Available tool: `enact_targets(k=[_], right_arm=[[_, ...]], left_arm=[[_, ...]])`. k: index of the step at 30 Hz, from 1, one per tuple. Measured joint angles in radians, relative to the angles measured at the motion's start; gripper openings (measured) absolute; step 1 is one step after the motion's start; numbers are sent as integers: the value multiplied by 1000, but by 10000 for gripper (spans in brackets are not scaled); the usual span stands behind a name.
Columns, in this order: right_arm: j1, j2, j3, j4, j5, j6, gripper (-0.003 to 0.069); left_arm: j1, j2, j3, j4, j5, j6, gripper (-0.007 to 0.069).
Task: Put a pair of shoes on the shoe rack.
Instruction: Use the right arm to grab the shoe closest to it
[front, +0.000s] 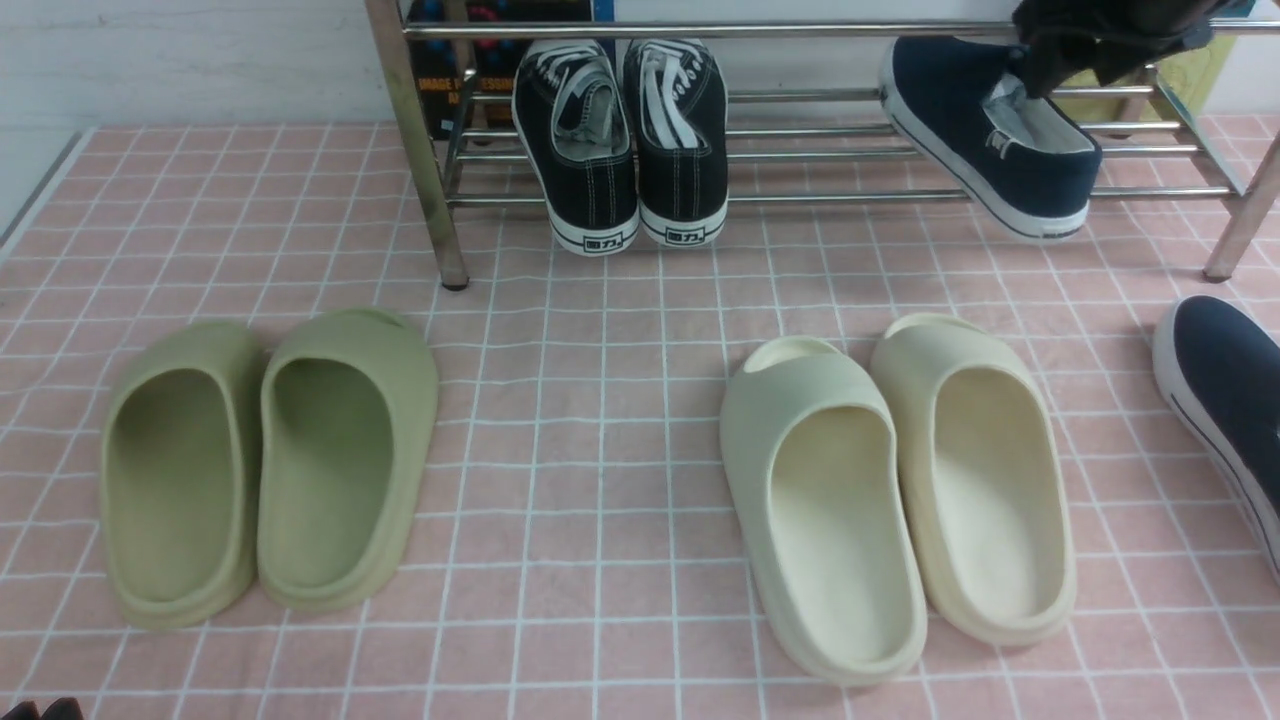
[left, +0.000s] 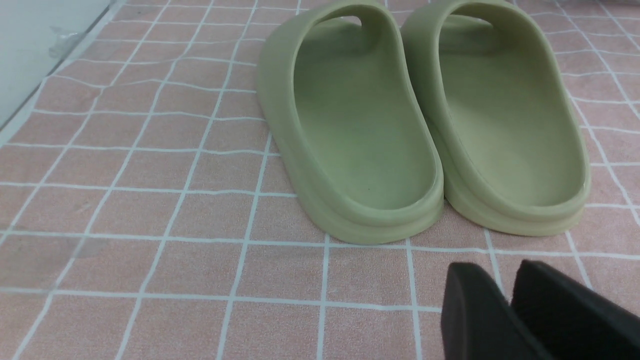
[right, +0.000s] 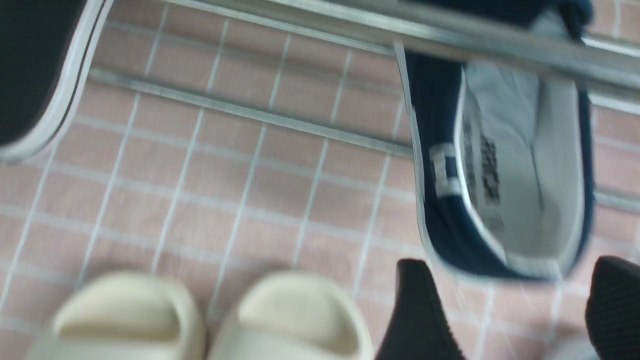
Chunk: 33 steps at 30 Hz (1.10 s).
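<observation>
One navy canvas shoe (front: 1050, 160) is borne on the lower bars of the chrome rack (front: 640, 198), near its right end, heel overhanging the front edge; a small white side tag and dark printing on the pale lining are seen, the printing too blurred to read. The right gripper (right: 510, 305) is spread open by it. The other navy shoe (front: 1235, 400) is set on the tiled-pattern floor (front: 560, 420), before the rack's right front corner. Black lace-up sneakers (front: 630, 150), heel-labelled "回力", are placed near the rack's left end. Smooth foam slides, green (front: 260, 460) and cream (front: 890, 500), are ranged in front. The left gripper's opening cannot be told.
</observation>
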Motion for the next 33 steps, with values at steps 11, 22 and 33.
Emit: enact_targets(k=[11,22,33], right_arm=[[-165,-445,948,-102,-80,78,407],[-173,-393,1184,-155,-341,146,393],[-173,-324,1185,-198,-370,176,42]], left_arm=[[0,0,0,0,0,0,165],[0,0,0,0,0,0,172],[0,0,0,0,0,0,184]])
